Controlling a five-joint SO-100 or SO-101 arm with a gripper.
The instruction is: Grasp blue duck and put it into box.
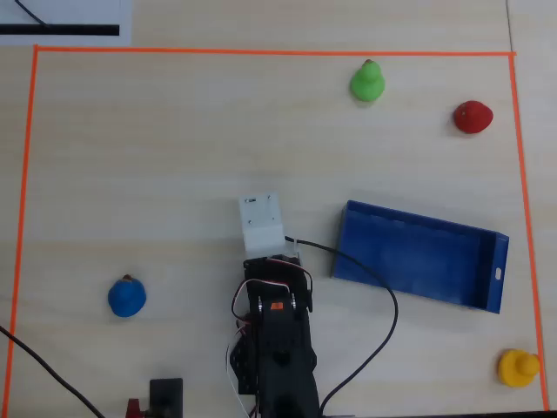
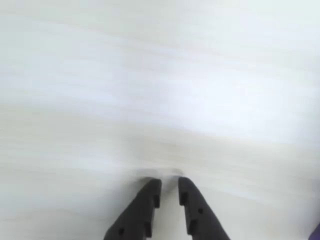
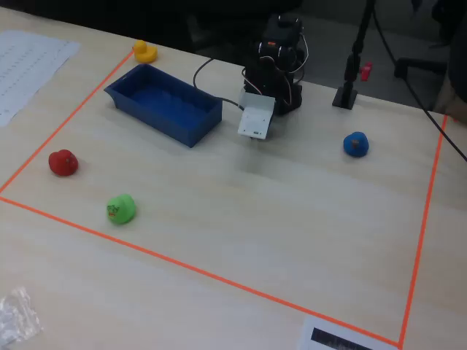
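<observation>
The blue duck (image 1: 127, 297) stands on the pale wood table at the left of the overhead view and at the right of the fixed view (image 3: 355, 144). The dark-blue box (image 1: 409, 252) lies open and empty right of the arm, and in the fixed view (image 3: 162, 102) at the upper left. My gripper (image 2: 170, 187) shows in the wrist view as two dark fingers with only a thin gap, holding nothing, low over bare table. In the overhead view it is hidden under the white wrist housing (image 1: 262, 223), between the duck and the box and well apart from both.
A green duck (image 1: 367, 82) and a red duck (image 1: 473, 116) sit at the far side, a yellow duck (image 1: 517, 367) near the box's short end. Orange tape (image 1: 261, 51) frames the work area. A black cable (image 1: 383, 292) loops by the box. A black stand (image 1: 165, 396) is beside the arm base.
</observation>
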